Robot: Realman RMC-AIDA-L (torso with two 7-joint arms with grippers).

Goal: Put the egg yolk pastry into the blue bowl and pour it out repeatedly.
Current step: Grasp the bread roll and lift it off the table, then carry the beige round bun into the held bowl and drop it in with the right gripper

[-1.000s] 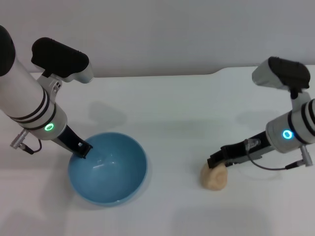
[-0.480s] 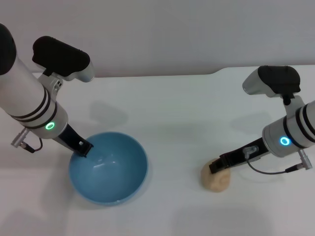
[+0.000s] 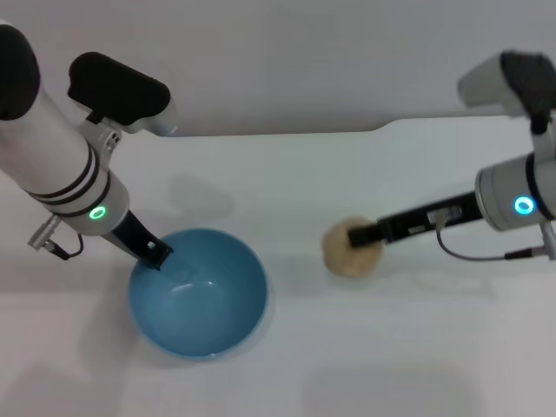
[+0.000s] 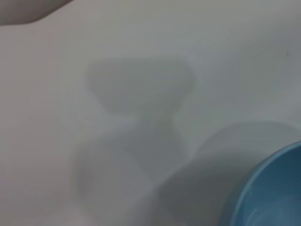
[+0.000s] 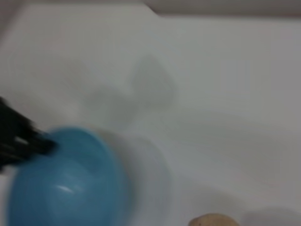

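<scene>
Jaws first: your left gripper [image 3: 155, 255] pinches the blue bowl [image 3: 198, 291] rim at ten o'clock, steadying it as the receiver. Your right gripper [image 3: 358, 234] is closed on the egg yolk pastry [image 3: 351, 248], at the bowl's two o'clock, apparently held clear of the table [image 3: 287, 174] for carrying over.

Your left arm slants down from the upper left, and its left end effector [image 3: 155, 256] sits low, its dark tip clamped shut on the blue bowl [image 3: 217, 313] at the far-left rim. Your right arm reaches in from the right, stretched almost level, with the right end effector [image 3: 358, 234] closed around the egg yolk pastry [image 3: 340, 258].
</scene>
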